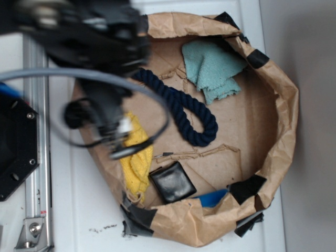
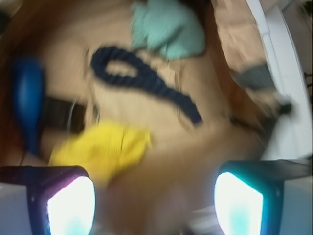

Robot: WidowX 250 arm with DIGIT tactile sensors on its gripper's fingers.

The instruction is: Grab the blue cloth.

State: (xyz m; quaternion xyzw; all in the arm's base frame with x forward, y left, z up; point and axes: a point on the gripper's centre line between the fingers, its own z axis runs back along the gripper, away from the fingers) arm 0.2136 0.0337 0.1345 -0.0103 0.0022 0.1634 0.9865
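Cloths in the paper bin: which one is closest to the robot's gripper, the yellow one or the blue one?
The yellow cloth is closest; the gripper hangs right over it at the bin's edge. The blue cloth lies across the bin, beyond the dark rope.

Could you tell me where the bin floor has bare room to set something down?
Bare cardboard lies right of the navy rope, below the blue cloth. It is crowded along the left, where the yellow cloth and black pouch sit.

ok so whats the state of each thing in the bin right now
blue cloth: folded, rumpled, lying free at the bin wall
navy rope: looped, lying flat
yellow cloth: crumpled, partly under the arm
black square item: lying flat
gripper: open, empty, above the bin floor
paper bin: upright, rim crumpled
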